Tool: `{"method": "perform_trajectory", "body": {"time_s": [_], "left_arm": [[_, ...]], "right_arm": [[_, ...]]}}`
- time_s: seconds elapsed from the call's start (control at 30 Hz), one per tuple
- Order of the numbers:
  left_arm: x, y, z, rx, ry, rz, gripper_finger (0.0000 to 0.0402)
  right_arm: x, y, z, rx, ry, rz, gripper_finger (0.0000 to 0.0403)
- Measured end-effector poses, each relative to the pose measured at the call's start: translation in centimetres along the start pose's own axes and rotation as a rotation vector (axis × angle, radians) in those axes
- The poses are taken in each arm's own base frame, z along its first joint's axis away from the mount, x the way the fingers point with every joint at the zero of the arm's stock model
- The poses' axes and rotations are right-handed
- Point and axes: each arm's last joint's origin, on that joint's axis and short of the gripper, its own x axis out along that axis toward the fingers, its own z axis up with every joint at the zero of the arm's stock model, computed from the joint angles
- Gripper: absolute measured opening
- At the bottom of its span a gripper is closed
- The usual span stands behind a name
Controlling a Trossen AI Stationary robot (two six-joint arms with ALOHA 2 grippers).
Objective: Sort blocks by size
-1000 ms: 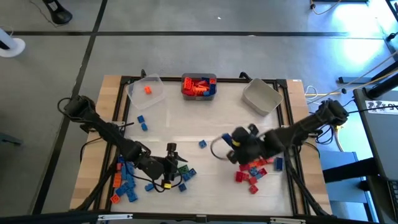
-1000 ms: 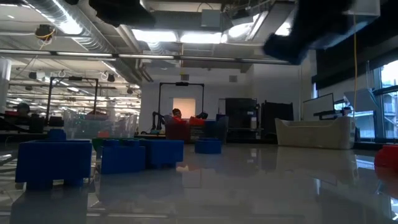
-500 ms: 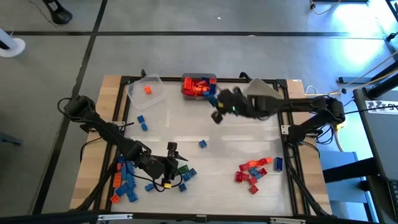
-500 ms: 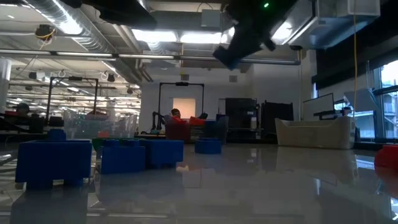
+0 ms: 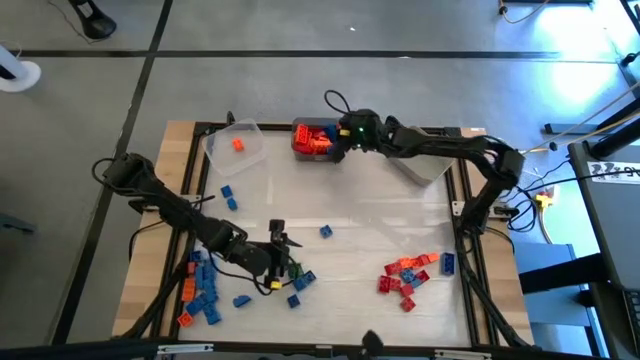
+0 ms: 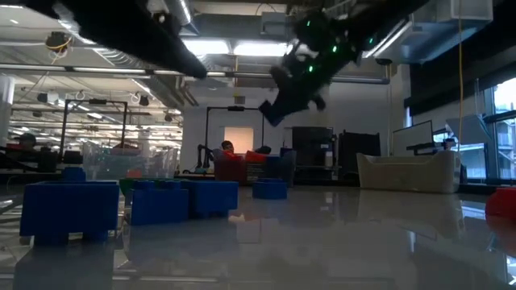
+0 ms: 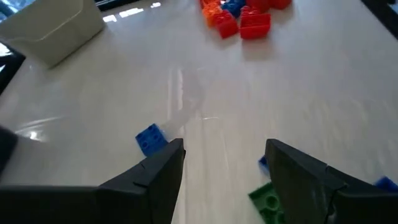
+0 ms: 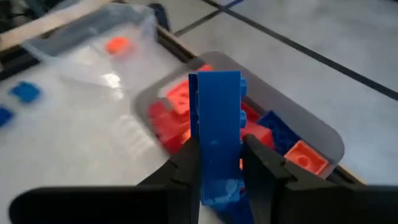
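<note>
Pincer of the left arm [image 5: 272, 268] hovered at about seven o'clock well above the table [image 5: 360, 210], its fingers [image 7: 155, 171] spread apart with nothing between them. Around it lay a scatter of mostly blue blocks [image 5: 205, 290], with a few orange ones among them and a green block [image 7: 268, 199] just beside the tips. A single blue block [image 7: 150, 138] lay a little ahead of the fingers, toward the table's middle.

At about five o'clock a cluster of red blocks [image 5: 405, 275] rested on the table, with one blue piece at its outer edge, well apart from both arms. Two more blue blocks [image 5: 228, 196] lay at about nine o'clock.

Farther back, near twelve o'clock, the right pincer [image 5: 345, 135] hovered over the grey bin [image 5: 318, 139] and was clenched on a long blue block [image 8: 216, 146], held upright between its fingers [image 8: 264, 165]. That bin held red, orange and blue blocks [image 8: 174, 112]. At about eleven o'clock stood a clear bin [image 5: 236, 146] with one orange block [image 5: 238, 144] inside. At one o'clock stood another grey bin [image 5: 420, 160], partly covered by the right arm.
</note>
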Motion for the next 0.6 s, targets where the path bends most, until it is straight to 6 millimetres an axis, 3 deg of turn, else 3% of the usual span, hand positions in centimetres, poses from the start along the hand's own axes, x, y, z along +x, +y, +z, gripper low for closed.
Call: {"method": "perform_trajectory", "body": {"time_s": [0.27, 0.47, 0.6], "left_arm": [[0.7, 1.1, -1.8, -0.037, 0.034, 0.035, 0.0214], [1.0, 1.7, -2.1, -0.042, 0.047, 0.053, 0.0214], [1.1, 1.8, -2.2, -0.025, 0.049, 0.057, 0.0214]], "right_arm": [[3.7, -3.3, -1.7, 0.046, 0.059, -0.001, 0.0092], [4.2, -3.4, -1.6, 0.058, 0.028, 0.019, 0.0097], [4.2, -3.2, -1.3, 0.048, 0.004, 0.076, 0.0131]]}}
